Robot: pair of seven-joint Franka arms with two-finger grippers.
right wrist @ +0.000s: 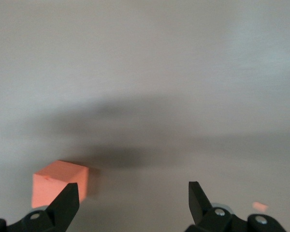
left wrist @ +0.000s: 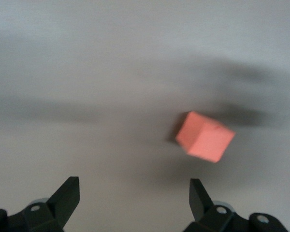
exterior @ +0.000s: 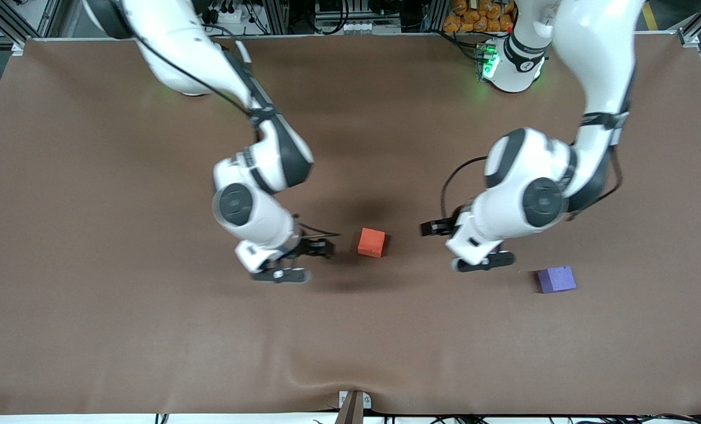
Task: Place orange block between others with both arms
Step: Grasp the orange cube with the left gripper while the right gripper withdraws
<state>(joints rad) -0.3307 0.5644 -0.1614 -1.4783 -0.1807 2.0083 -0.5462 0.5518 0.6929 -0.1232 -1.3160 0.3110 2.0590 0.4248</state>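
Observation:
The orange block lies on the brown table, between my two grippers and touching neither. My right gripper hangs well above the table, to one side of it toward the right arm's end, fingers wide open with nothing in them. Toward the left arm's end my left gripper is open and holds nothing. The left wrist view shows the block ahead of the open gripper. In the right wrist view the block sits partly hidden by one finger of the open gripper. The purple cube rests toward the left arm's end. No pinkish-red cube shows.
A small orange-pink patch appears by my right gripper's other finger; I cannot tell what it is. The brown cloth has a wrinkle at the front edge above a bracket. Cables and clutter line the edge by the arm bases.

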